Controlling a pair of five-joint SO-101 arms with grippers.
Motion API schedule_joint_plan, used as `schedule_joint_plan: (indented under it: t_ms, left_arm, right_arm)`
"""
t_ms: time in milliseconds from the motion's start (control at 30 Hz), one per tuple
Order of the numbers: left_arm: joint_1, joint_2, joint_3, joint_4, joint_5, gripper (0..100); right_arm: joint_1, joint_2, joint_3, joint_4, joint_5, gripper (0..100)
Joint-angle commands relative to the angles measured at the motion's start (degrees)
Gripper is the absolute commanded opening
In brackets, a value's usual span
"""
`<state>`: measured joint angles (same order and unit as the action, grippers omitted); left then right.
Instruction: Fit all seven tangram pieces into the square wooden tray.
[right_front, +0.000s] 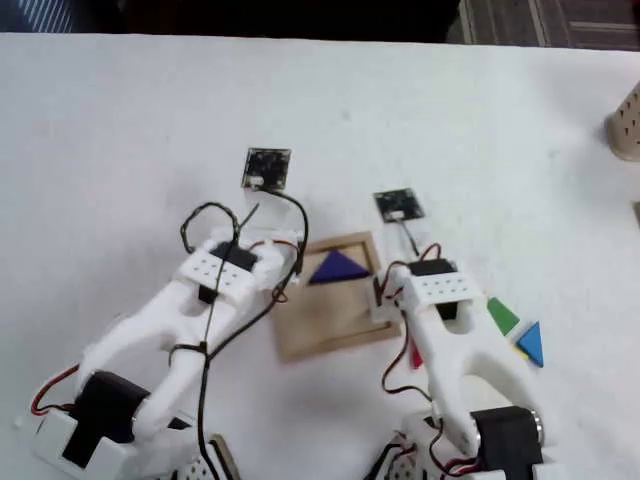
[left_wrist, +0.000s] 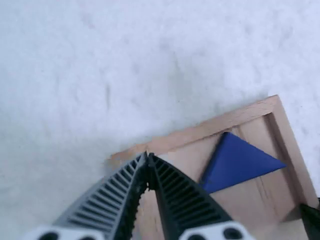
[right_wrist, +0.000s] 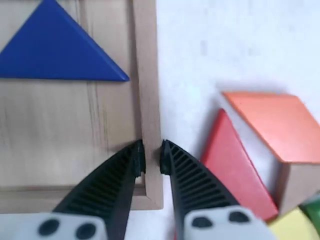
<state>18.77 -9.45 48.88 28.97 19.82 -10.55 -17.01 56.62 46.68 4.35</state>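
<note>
The square wooden tray (right_front: 300, 335) lies between the two arms, with a dark blue triangle (right_front: 337, 268) in its far part. My left gripper (left_wrist: 147, 159) is shut, its tips resting on the tray's rim (left_wrist: 200, 131) near a corner, beside the blue triangle (left_wrist: 235, 162). My right gripper (right_wrist: 150, 152) is shut on the tray's side rim (right_wrist: 145, 75). Just outside that rim lie a red triangle (right_wrist: 235, 167), an orange piece (right_wrist: 272, 125), a yellow piece (right_wrist: 295, 225) and a green piece (right_wrist: 315, 210). The blue triangle (right_wrist: 55, 50) lies inside.
To the right of the right arm lie a green piece (right_front: 502, 315) and a light blue triangle (right_front: 530, 343). A perforated wooden object (right_front: 625, 125) stands at the table's right edge. The white table (right_front: 120, 130) stretches wide to the far left.
</note>
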Motion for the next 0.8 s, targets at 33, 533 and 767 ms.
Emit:
schedule_joint_plan:
  t_ms: [33,533,767]
  left_arm:
    - [0.75,-2.86,-0.62,-0.26,0.00,2]
    - [1.19,-3.30,-0.62,0.18,-2.11,2]
    - [9.01,-3.38,-0.70,0.18,-6.33,2]
  right_arm:
    - [3.74,-0.13,-2.29,0.57,-4.75,2.2]
    - [2.15,-0.75,-5.71,7.87,-6.95,23.0]
    - [5.23,-0.75,-8.35,9.80,-6.51,14.7]
